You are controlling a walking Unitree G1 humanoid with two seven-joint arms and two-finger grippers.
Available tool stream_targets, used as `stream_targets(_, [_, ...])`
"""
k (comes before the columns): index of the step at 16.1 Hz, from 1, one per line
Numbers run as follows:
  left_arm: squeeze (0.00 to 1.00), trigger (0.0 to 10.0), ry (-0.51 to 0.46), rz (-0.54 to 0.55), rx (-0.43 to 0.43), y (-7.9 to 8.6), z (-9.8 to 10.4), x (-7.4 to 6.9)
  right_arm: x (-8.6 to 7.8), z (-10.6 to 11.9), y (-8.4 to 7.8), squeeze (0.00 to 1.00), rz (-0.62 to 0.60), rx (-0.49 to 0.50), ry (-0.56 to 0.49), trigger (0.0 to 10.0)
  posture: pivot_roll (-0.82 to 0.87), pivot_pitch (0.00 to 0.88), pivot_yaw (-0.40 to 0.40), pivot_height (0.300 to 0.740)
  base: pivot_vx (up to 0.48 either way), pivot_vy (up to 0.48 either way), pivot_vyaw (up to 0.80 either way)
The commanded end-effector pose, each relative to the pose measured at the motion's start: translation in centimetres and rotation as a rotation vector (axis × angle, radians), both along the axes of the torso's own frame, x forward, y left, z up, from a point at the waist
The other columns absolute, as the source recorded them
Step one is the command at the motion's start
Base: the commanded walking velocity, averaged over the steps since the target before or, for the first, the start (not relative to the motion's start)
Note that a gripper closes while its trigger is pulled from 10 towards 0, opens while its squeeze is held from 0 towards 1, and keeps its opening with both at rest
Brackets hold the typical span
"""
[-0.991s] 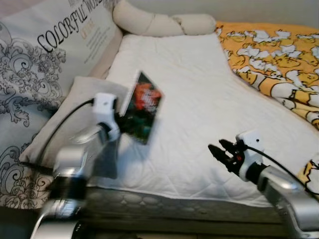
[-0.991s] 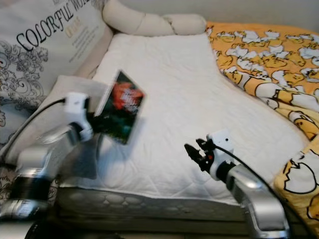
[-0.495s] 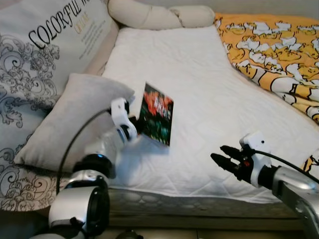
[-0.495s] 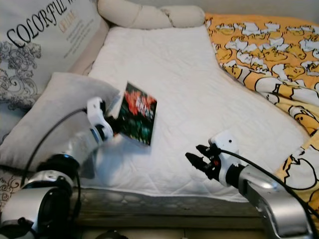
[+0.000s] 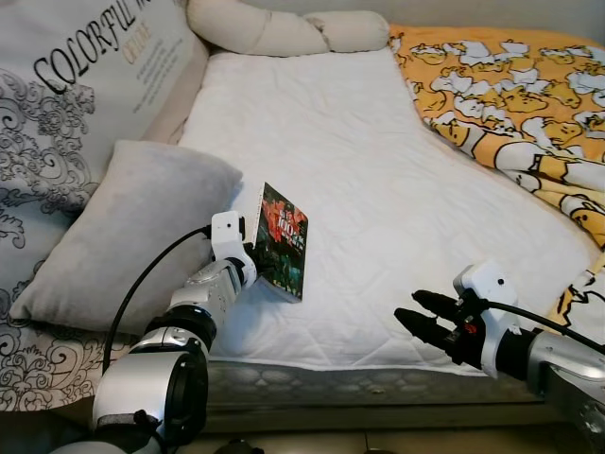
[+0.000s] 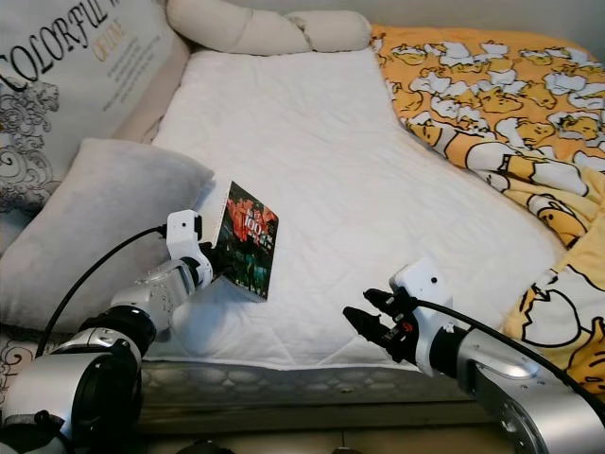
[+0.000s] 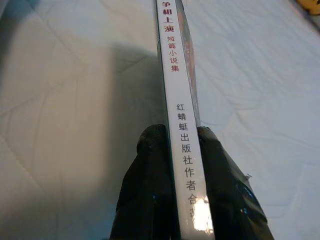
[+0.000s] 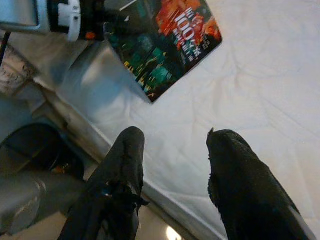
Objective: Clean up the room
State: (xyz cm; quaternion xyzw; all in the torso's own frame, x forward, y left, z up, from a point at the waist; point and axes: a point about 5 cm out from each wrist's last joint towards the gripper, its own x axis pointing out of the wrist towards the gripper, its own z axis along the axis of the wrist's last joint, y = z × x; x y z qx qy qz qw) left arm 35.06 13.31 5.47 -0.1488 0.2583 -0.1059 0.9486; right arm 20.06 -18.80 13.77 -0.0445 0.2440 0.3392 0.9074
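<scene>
Since a second ago your left gripper (image 5: 257, 268) has lowered the one book (image 5: 283, 240) toward the bed (image 5: 378, 180), left of centre. It clamps the spine, book upright on edge. Your right gripper (image 5: 416, 319), lower right, hangs with fingers apart, holding nothing. Two pillows (image 5: 104, 227) sit left; the duck blanket (image 5: 510, 104) is cut off.

A glossy, plastic-wrapped paperback book (image 5: 284, 241) catches the light above a matt white quilted bed (image 5: 378, 170), beside a soft grey cloth pillow (image 5: 123, 227) and a printed orange cotton duvet (image 5: 520, 95)
</scene>
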Motion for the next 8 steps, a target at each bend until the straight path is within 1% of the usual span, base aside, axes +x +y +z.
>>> stream_targets(1, [0.00,10.0,-0.028,-0.014,0.060,-0.3,0.6,0.5,-0.7,0.3,0.1,0.00,0.018,-0.011,0.018,10.0,-0.31,0.029,0.004,0.740,0.000,0.000,0.00])
stream_targets(2, [1.00,10.0,-0.025,-0.011,0.072,-0.3,0.5,0.5,-0.9,0.4,0.0,0.00,0.015,-0.019,0.023,10.0,-0.32,0.033,0.002,0.740,0.000,0.000,0.00])
stream_targets(5, [1.00,10.0,-0.015,0.033,0.111,0.0,0.2,0.3,-1.3,0.5,-0.2,0.00,-0.003,-0.034,0.031,10.0,-0.33,0.038,-0.002,0.740,0.000,0.000,0.00])
stream_targets(6, [1.00,10.0,-0.008,0.054,0.151,0.5,-0.1,0.2,-1.3,0.6,-0.3,0.00,-0.009,-0.038,0.031,10.0,-0.33,0.040,-0.007,0.740,0.000,0.000,0.00])
stream_targets(8, [1.00,10.0,-0.010,0.059,0.197,1.0,-0.2,0.1,-1.2,0.6,-0.3,0.00,-0.013,-0.040,0.031,10.0,-0.33,0.040,-0.010,0.740,0.000,0.000,0.00])
